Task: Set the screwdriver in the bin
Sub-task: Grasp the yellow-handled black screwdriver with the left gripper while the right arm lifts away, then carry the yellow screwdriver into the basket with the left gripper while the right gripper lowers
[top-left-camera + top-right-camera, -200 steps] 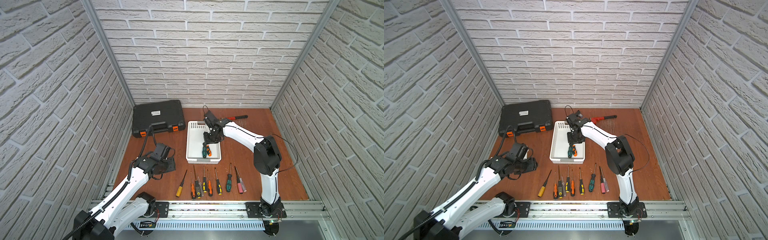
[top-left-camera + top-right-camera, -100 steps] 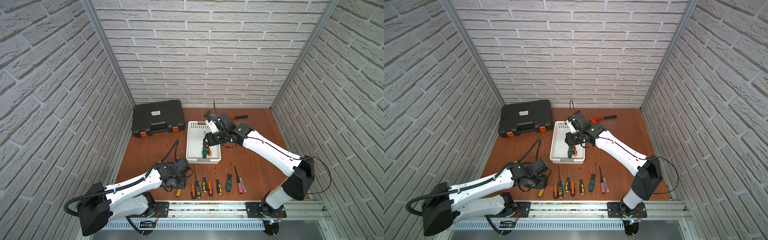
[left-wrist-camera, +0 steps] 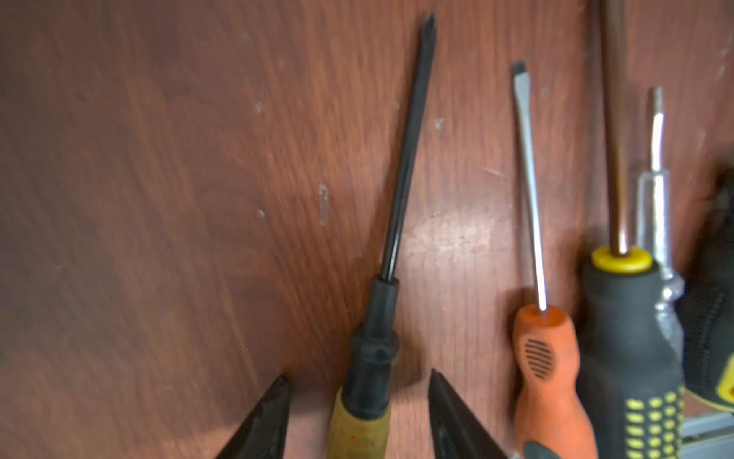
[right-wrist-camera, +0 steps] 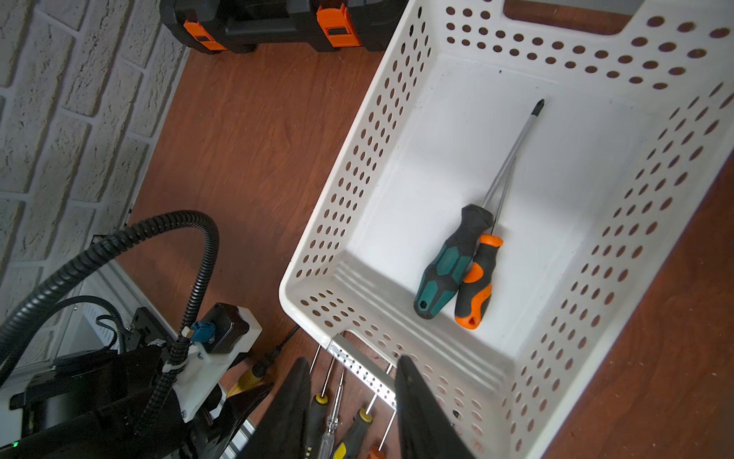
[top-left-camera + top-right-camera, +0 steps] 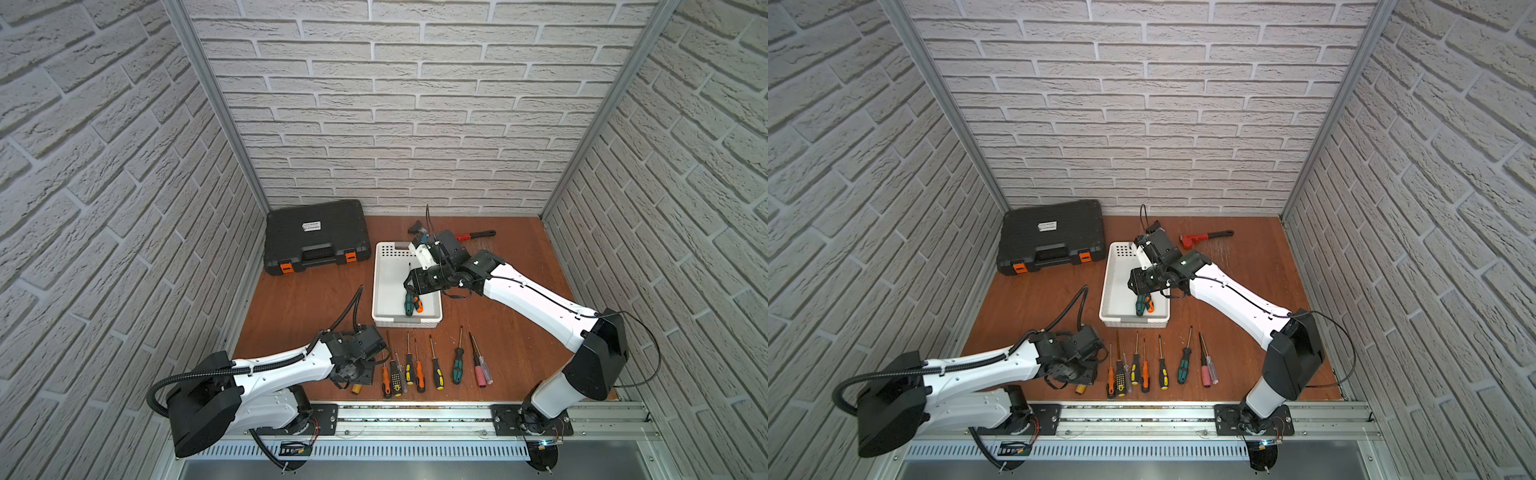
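The left gripper (image 3: 358,375) straddles the yellow-handled screwdriver (image 3: 383,286), jaws half-wide, a gap each side. An orange-handled screwdriver (image 3: 544,369) crowds one finger (image 3: 449,421); bare table (image 3: 139,198) lies past the other. The right gripper (image 4: 354,359), parted and empty, hangs above the bin (image 4: 357,167), clear of its rim.

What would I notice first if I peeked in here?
Probably the row of colourful screwdrivers lined up at the front. Behind it sits a white bin with two screwdrivers inside, the right tool hovering above. The left tool straddles a yellow-handled screwdriver at the row's left end, jaws open.
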Action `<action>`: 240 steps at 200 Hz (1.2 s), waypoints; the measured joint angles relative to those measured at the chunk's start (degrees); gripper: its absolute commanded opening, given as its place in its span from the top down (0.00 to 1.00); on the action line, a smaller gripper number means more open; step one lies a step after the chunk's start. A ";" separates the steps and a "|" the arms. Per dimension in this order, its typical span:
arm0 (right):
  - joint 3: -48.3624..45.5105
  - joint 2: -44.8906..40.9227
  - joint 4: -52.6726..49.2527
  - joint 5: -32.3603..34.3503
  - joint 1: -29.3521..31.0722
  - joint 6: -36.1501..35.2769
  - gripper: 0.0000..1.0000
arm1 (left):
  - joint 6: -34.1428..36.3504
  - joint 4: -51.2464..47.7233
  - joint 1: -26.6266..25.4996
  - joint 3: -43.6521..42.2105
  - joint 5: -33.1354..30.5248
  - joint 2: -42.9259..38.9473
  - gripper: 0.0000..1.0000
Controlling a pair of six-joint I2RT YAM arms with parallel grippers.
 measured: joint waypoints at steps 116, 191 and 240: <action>-0.55 0.17 2.47 -2.29 -1.60 1.03 0.63 | -8.85 -10.51 -0.42 2.75 -4.96 -7.96 0.92; -1.38 -4.02 0.37 -1.77 -5.84 -1.18 0.64 | 3.02 -19.74 16.02 33.62 -3.58 -2.56 0.91; -6.49 -10.69 -2.12 1.92 -7.13 -2.78 0.58 | 14.69 -13.62 18.86 50.80 1.88 18.95 0.90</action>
